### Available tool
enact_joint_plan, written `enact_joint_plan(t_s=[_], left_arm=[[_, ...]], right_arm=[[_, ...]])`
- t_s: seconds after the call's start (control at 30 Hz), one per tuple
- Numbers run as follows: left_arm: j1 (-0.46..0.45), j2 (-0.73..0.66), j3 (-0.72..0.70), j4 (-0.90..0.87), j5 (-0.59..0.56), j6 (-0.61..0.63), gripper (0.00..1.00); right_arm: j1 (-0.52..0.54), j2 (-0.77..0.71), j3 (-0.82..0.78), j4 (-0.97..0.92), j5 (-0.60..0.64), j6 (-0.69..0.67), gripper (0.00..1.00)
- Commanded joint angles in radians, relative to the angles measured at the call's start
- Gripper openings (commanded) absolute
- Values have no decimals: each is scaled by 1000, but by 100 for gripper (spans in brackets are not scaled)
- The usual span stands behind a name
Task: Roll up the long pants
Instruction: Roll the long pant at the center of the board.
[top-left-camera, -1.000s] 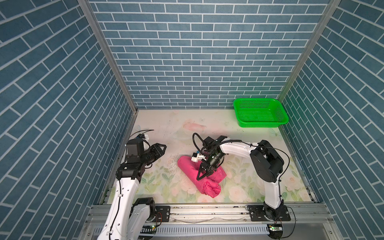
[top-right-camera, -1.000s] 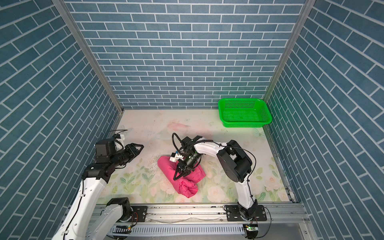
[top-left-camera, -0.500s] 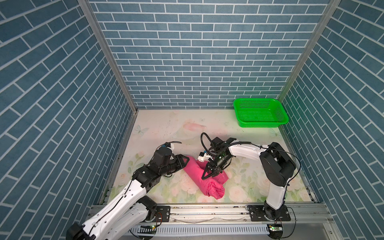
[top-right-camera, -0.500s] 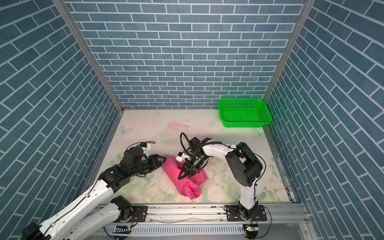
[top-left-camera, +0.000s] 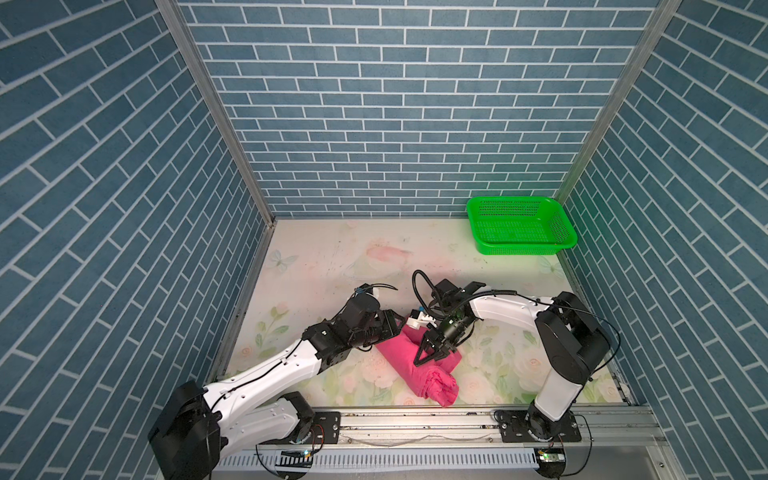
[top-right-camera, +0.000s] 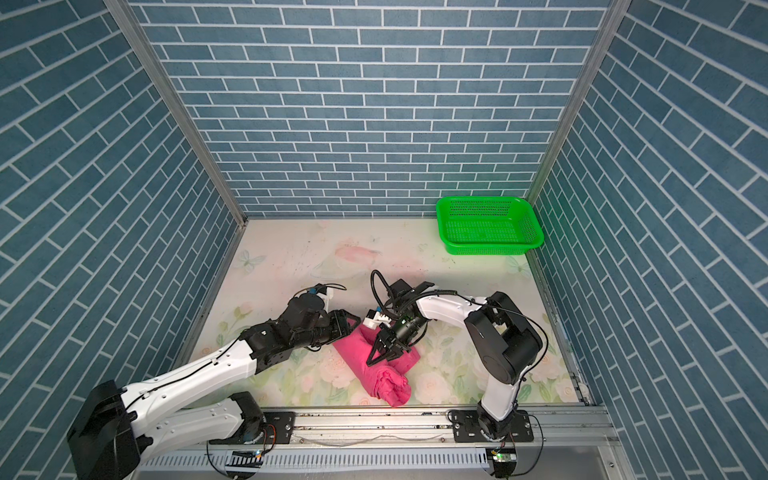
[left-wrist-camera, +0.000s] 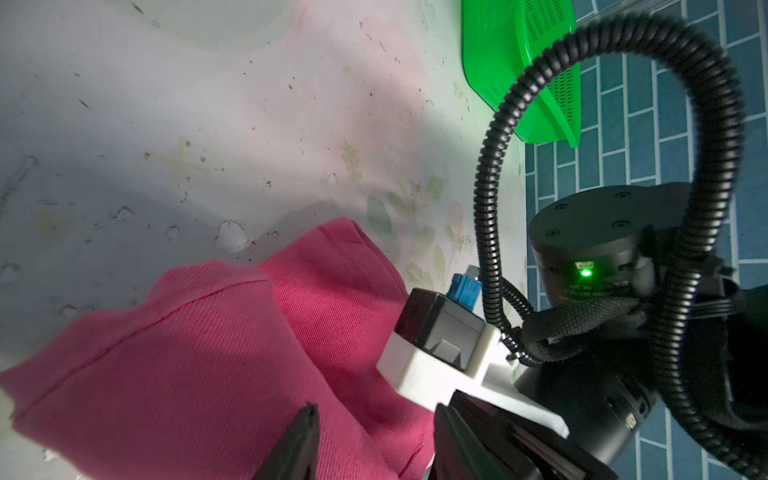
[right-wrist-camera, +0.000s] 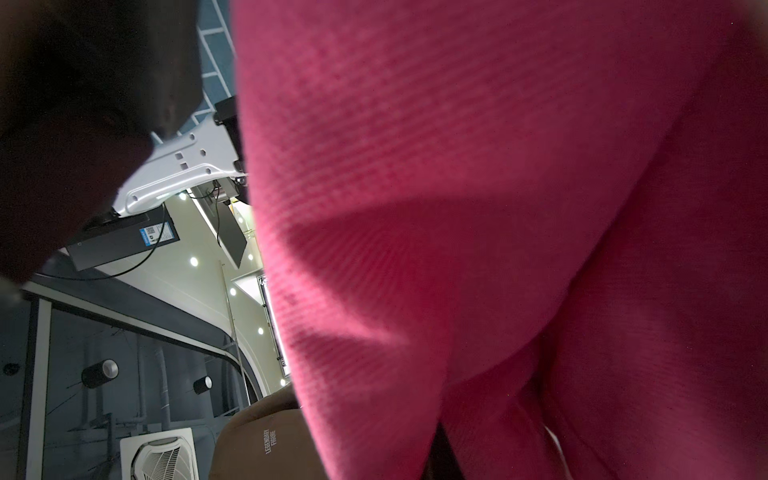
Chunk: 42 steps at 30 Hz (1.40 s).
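The long pants (top-left-camera: 405, 363) lie as a bright pink, partly rolled bundle at the front middle of the floral table, seen in both top views, with the thick roll end (top-right-camera: 392, 386) nearest the front rail. My right gripper (top-left-camera: 419, 362) points mostly sideways, tilted slightly down, at the bundle, shut on a fold of the cloth. Pink cloth (right-wrist-camera: 498, 208) fills the right wrist view. My left gripper (top-left-camera: 395, 328) is at the bundle's far left end, jaws open. In the left wrist view its two dark fingers (left-wrist-camera: 305, 440) stand apart over the cloth (left-wrist-camera: 208, 353).
A green mesh basket (top-left-camera: 519, 226) stands in the back right corner, also in the left wrist view (left-wrist-camera: 519, 62). Blue brick walls close in three sides. A metal rail (top-left-camera: 415, 419) runs along the front edge. The right arm's cable loop (left-wrist-camera: 490, 166) hangs close to the left gripper.
My left arm has swung in from the left wall to the far end of the pants. The right gripper, still shut on the cloth, has shifted slightly right with the bundle.
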Motion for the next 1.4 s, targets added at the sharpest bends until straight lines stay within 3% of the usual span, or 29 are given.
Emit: enact_joint_plan(t_s=[0.0, 0.17, 0.4, 0.63, 0.83, 0.93, 1.03, 1.23, 1.33, 1.37], left_arm=[[-12, -18, 51, -38, -17, 25, 49], [-11, -82, 106, -163, -52, 67, 50], [-16, -129, 72, -163, -3, 71, 50], [-36, -132, -48, -49, 26, 37, 50], [-57, -20, -138, 136, 12, 24, 50], [-58, 101, -159, 223, 10, 53, 50], [-67, 241, -122, 284, 23, 92, 49], [-80, 449, -40, 364, 63, 131, 49], [-81, 528, -10, 396, 89, 141, 49], [-81, 557, 8, 395, 95, 147, 49]], right_arm=[[-18, -30, -35, -10, 39, 84, 0], [-44, -9, -48, -11, 128, 120, 0], [-80, 14, -53, -9, 208, 141, 0], [-97, 24, -54, -47, 293, 134, 0], [-99, 45, -52, -78, 407, 132, 0], [-99, 44, -50, -89, 479, 131, 27], [-99, 12, -40, -111, 589, 131, 44], [-84, -201, 56, -267, 1040, 131, 52], [10, -284, 133, -384, 1279, 142, 53], [72, -294, 168, -431, 1369, 154, 60]])
